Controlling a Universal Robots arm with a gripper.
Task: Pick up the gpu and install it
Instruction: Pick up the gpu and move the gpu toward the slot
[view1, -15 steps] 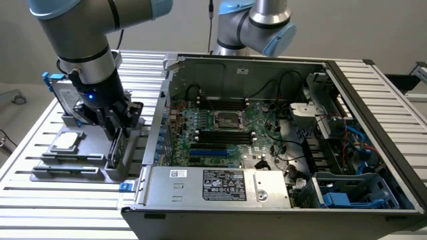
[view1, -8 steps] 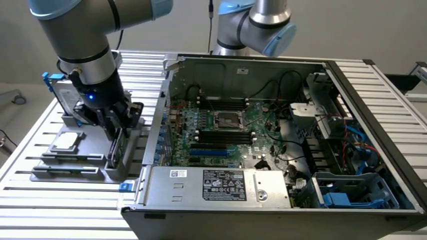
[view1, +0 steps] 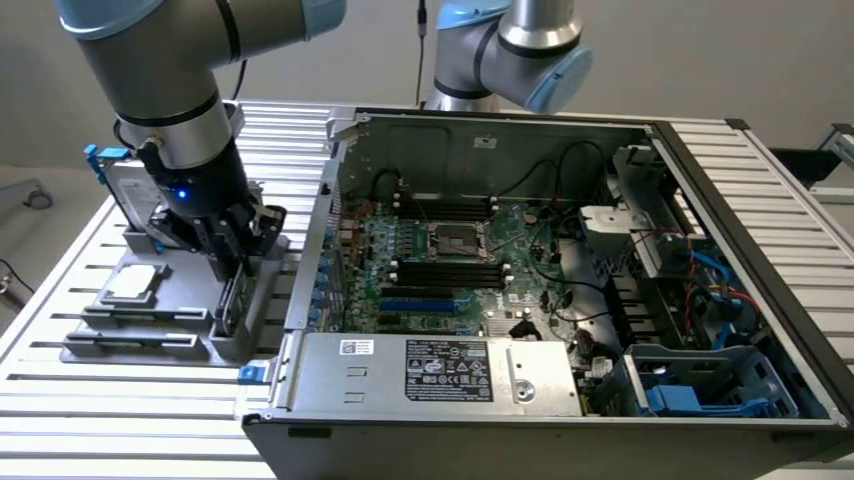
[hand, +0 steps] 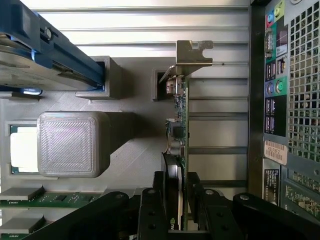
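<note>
The gpu (hand: 181, 125) stands on edge in a slot of the grey holder (hand: 135, 165), its green board and silvery end bracket (hand: 192, 52) showing in the wrist view. My gripper (hand: 173, 182) is down over it, one black finger (hand: 152, 200) on each side of the card, close to its faces, and the jaws are part shut. In the exterior view the gripper (view1: 238, 262) hangs over the holder (view1: 160, 335) at the exterior view's left, beside the open computer case (view1: 747, 230), with the gpu (view1: 230, 300) just below it.
The holder also carries a hard drive in a blue frame (view1: 123, 185), a processor (view1: 134, 283) and memory sticks (view1: 127, 345). The case's motherboard (view1: 441, 250) has blue card slots (view1: 420, 303). A second arm (view1: 514, 50) stands behind the case. The case's rear panel (hand: 290, 100) is close by.
</note>
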